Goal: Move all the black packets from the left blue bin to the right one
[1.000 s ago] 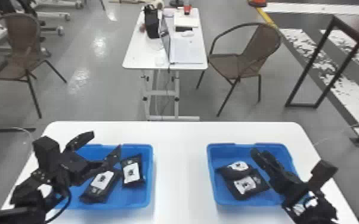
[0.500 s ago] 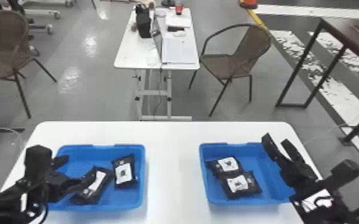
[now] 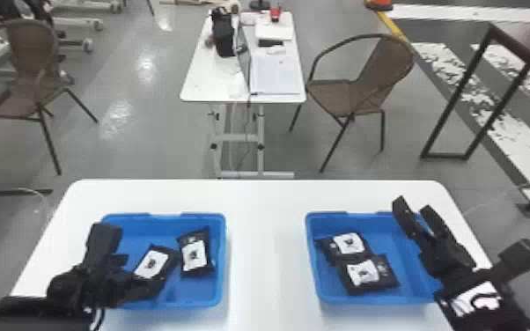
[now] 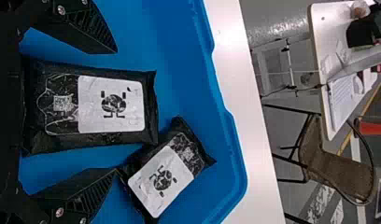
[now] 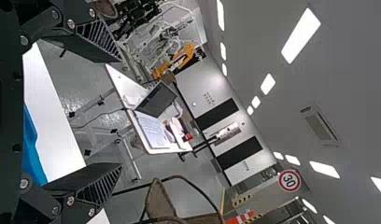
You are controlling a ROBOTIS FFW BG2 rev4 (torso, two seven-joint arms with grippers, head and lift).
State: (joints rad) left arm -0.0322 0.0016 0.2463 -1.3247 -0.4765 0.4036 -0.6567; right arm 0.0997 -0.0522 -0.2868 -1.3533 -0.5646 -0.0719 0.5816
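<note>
Packet [image 3: 151, 264] (near end partly hidden) lies between spread fingers [image 4: 93, 37] of the left tool [image 3: 138, 275], the right tool [image 3: 413, 208] gaping too.

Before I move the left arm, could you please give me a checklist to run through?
1. Left gripper jaws open: ok.
2. Black plastic packet with white label between those jaws: ok.
3. Neighbouring black packet clear of the nearer jaw: cannot tell; they meet or overlap in the left wrist view.
4. Rectangular blue plastic right bin has room: ok, bare floor beside its two packets.
5. Right gripper clear of that bin: cannot tell; it overlaps the bin's side in the head view.
</note>
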